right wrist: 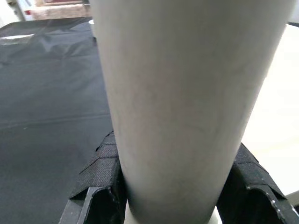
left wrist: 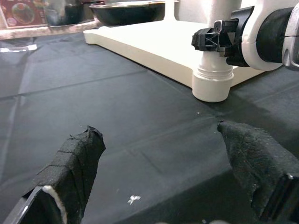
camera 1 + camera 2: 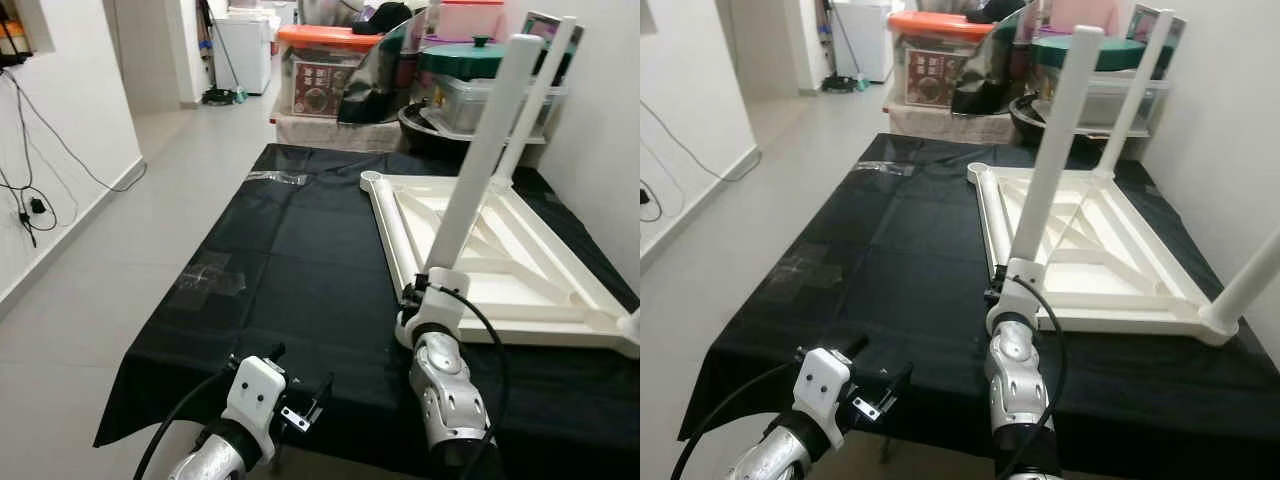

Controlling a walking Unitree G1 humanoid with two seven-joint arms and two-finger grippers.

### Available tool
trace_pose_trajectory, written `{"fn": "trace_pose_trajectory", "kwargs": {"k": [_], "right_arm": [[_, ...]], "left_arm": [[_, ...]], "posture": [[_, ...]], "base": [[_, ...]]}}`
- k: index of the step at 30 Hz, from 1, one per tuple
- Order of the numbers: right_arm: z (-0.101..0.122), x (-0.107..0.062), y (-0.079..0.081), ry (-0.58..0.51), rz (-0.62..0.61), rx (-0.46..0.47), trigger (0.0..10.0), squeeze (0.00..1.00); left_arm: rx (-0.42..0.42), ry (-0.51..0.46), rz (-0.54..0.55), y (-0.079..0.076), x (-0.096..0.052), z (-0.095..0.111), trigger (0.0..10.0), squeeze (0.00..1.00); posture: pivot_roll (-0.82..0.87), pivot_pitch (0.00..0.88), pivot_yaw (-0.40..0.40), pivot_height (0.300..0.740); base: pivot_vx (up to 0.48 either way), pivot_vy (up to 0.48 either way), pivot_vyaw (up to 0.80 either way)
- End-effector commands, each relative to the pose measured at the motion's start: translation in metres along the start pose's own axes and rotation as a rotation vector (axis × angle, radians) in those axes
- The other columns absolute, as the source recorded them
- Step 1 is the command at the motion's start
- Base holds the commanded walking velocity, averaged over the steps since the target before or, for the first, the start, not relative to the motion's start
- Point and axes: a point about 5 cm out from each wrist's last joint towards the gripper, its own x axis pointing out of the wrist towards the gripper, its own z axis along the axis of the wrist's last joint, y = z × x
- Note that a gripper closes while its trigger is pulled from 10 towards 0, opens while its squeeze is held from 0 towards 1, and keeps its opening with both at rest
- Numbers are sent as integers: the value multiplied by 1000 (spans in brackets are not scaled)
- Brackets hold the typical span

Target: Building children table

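Note:
A white children's table (image 3: 520, 270) lies upside down on a black sheet (image 3: 300, 250), to my right. A white leg (image 3: 480, 160) stands upright in its near left corner socket. My right gripper (image 3: 418, 296) is shut on that leg just above its base, and its black pads (image 1: 100, 168) press both sides of the tube. A second leg (image 3: 535, 95) stands at the far corner and a third (image 3: 1250, 285) at the near right corner. My left gripper (image 2: 159, 154) hovers open over the sheet near its front edge, left of the table, holding nothing.
Storage boxes (image 3: 330, 70), a green-lidded pot (image 3: 475, 55) and a black bowl (image 3: 430, 125) crowd the far end. A wall runs close on the right. Tiled floor (image 3: 120, 260) lies left of the sheet, with cables (image 3: 30, 210) on the left wall.

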Motion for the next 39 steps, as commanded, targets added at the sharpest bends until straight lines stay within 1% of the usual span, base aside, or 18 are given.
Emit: {"fn": "trace_pose_trajectory", "kwargs": {"k": [1,7,8,11,13,16,17,18,19,20,21,24,25,27,30,36,37,39], "right_arm": [[-3,-12,36,9,102,98,10000,1000],[11,-8,41,-90,195,102,10000,945],[16,-6,40,-126,233,97,10000,0],[24,-1,38,-172,304,96,10000,0],[36,11,27,-250,460,27,10000,0],[40,17,22,-251,555,12,10000,0],[40,20,21,-194,696,3,10000,0],[40,20,21,-194,696,3,10000,0],[37,20,23,-122,873,-24,10000,0],[37,20,23,-122,873,-24,10000,0],[33,16,24,-34,1072,-48,10000,0],[25,2,25,114,1402,-101,10000,0],[25,2,25,114,1402,-101,10000,0],[21,-5,29,180,1549,-137,10000,0],[20,-8,39,193,1645,-170,10000,0],[19,-9,54,155,1657,-208,10000,0],[20,-8,59,128,1629,-187,0,0],[23,-7,62,82,1592,-143,0,0]], "left_arm": [[8,6,-4,-1,-1,-2,10000,0],[6,5,-4,-1,0,-2,10000,0],[5,5,-3,-1,0,-2,10000,0],[5,4,-2,-1,0,-2,10000,0],[3,2,-1,0,1,-1,10000,0],[3,2,0,0,2,-2,10000,0],[3,2,-1,0,2,-2,10000,0],[3,2,-1,0,2,-2,10000,0],[4,2,-1,0,3,-2,10000,0],[4,2,-1,0,3,-2,10000,0],[6,1,-1,0,3,-2,10000,0],[9,0,-1,1,3,-2,10000,0],[9,0,-1,1,3,-2,10000,0],[12,0,1,1,3,-1,10000,0],[16,1,4,2,3,-2,10000,0],[16,2,4,2,2,-2,10000,0],[16,2,4,1,2,-2,10000,0],[14,2,3,1,2,-2,10000,0]], "posture": [[132,0,-66,740],[130,0,-65,740],[127,0,-66,740],[127,0,-67,740],[125,0,-66,740],[125,0,-66,740],[125,0,-64,740],[125,0,-64,740],[127,0,-64,740],[127,0,-64,740],[132,0,-67,740],[136,0,-70,740],[136,0,-70,740],[136,0,-70,740],[147,0,-72,740],[149,0,-71,740],[150,0,-68,740],[147,0,-71,740]], "base": [[0,0,0],[0,0,0],[0,0,0],[0,0,0],[0,0,0],[0,0,0],[0,0,0],[0,0,0],[0,0,0],[0,0,0],[0,0,0],[0,0,0],[0,0,0],[0,0,0],[0,0,0],[0,0,0],[0,0,0],[0,0,0]]}}
